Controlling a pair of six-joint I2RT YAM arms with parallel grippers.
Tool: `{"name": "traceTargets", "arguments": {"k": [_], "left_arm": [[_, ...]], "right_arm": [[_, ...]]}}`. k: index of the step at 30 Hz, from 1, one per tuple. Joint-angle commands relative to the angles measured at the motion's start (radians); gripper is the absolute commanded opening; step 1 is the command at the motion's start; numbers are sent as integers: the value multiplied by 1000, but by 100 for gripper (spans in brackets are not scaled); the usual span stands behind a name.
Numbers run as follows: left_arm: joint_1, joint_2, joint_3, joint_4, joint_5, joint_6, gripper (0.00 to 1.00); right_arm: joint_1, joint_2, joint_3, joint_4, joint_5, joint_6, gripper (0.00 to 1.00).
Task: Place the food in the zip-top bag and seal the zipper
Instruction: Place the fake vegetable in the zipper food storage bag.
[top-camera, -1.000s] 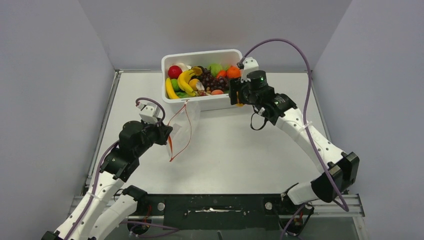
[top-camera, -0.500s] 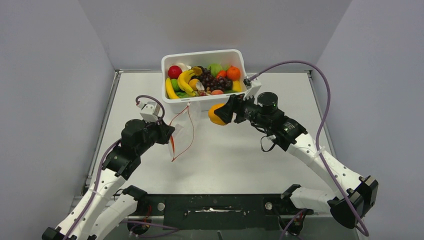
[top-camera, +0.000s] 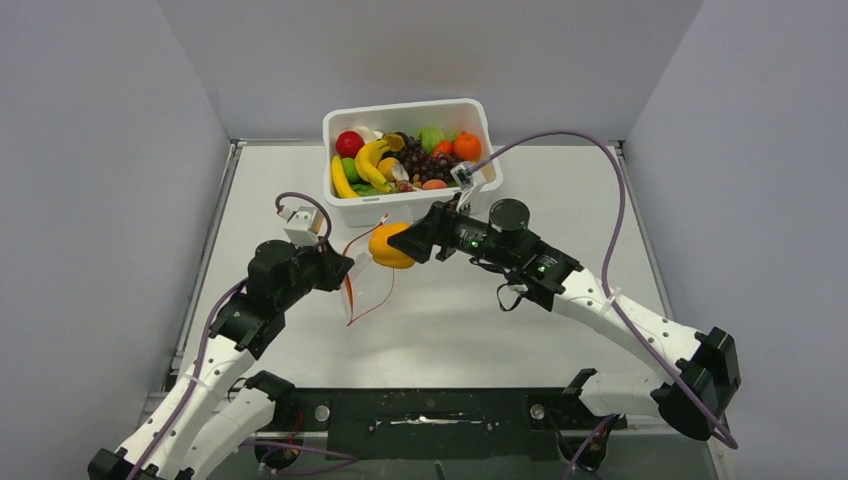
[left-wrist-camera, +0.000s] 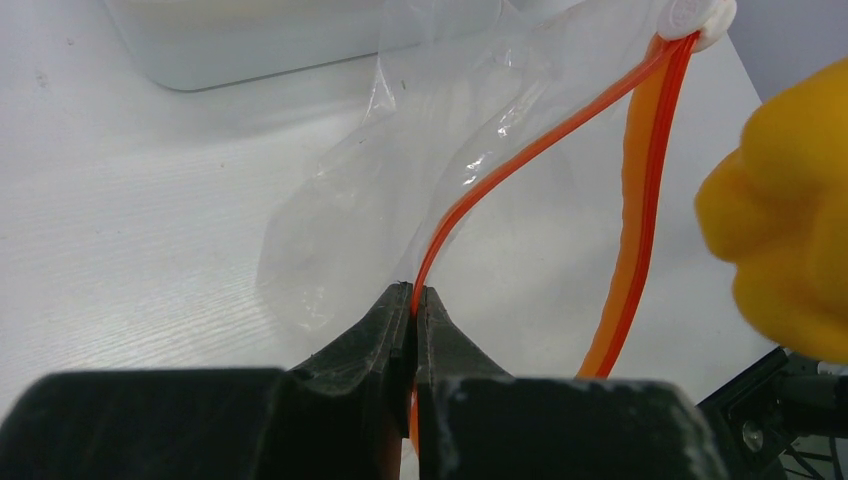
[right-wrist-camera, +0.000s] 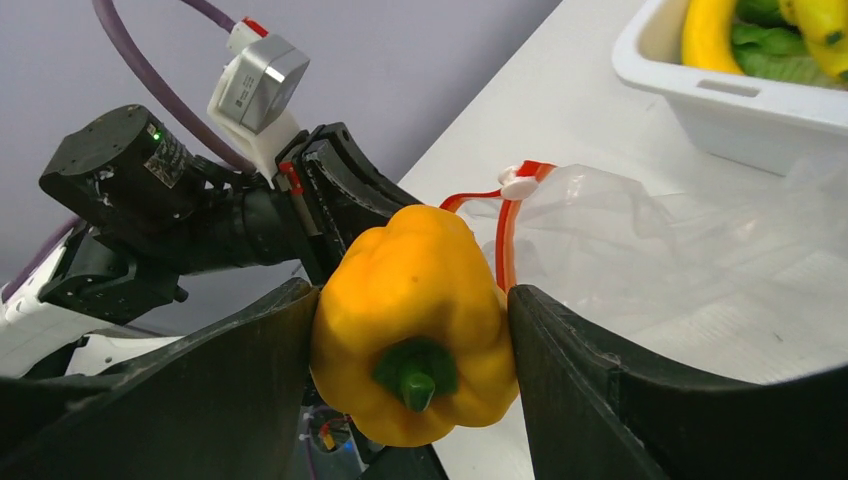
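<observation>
now the right gripper (top-camera: 413, 240) pinched the pepper (top-camera: 389, 246) beside the bag (left-wrist-camera: 340, 220) — left gripper (left-wrist-camera: 414, 300) clamped the zipper (left-wrist-camera: 520, 160); next, probably slip it inside.

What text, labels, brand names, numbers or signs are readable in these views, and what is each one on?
None can be read in any view.
White slider on the zipper: a faint raised mark, too blurred to read.
Grey box on the left wrist: no lettering shows.
Pepper and tub: no print shows.
</observation>
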Motion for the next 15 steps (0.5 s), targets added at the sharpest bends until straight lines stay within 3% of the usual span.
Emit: {"name": "traceTargets", "arguments": {"k": [1, 15], "left_arm": [[15, -4, 15, 71, 35, 9, 0], [21, -40, 3, 105, 113, -5, 0]], "right_arm": [[50, 71, 42, 134, -25, 44, 35], [114, 158, 104, 2, 114, -27, 35]]}}
